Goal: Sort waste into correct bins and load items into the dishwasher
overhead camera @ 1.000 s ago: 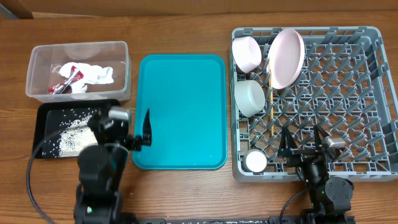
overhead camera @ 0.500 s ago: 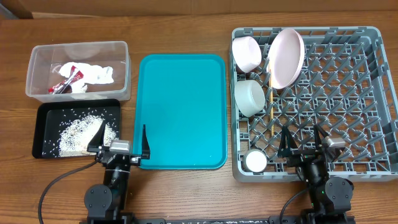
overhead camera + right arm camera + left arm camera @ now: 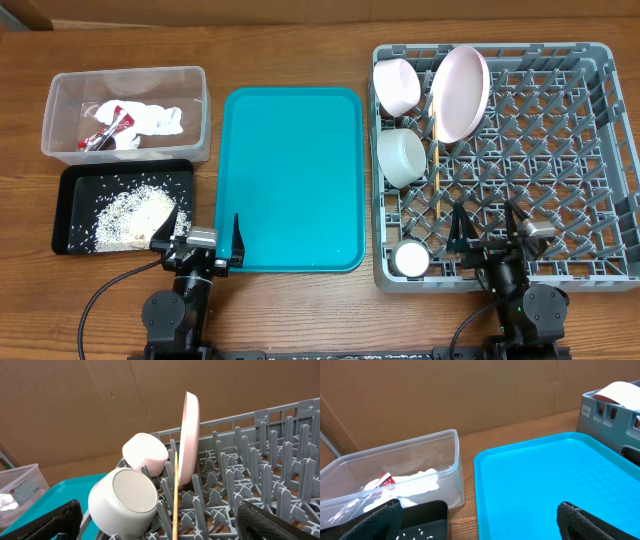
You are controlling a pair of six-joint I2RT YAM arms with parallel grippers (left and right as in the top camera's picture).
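Observation:
The clear tub [image 3: 60, 90] at the back left holds the red wrapper [image 3: 108, 123] and white tissue [image 3: 150, 120]; both show in the left wrist view [image 3: 384, 480]. The black tray [image 3: 70, 185] in front of it holds loose rice [image 3: 125, 212]. The grey rack [image 3: 580, 150] on the right holds a plate [image 3: 460, 92] on edge, two bowls [image 3: 397, 85], a cup [image 3: 411, 259] and chopsticks [image 3: 436, 165]. My left gripper [image 3: 205, 240] is open and empty at the teal tray's front left corner. My right gripper [image 3: 490, 235] is open and empty over the rack's front edge.
A teal serving tray [image 3: 292, 180] lies between the bins and the rack, with nothing on it. Brown cardboard [image 3: 470, 390] backs the table in both wrist views.
My left arm has pulled back toward the front table edge and lowered, from beside the black tray to the teal tray's front corner. The right arm has not moved.

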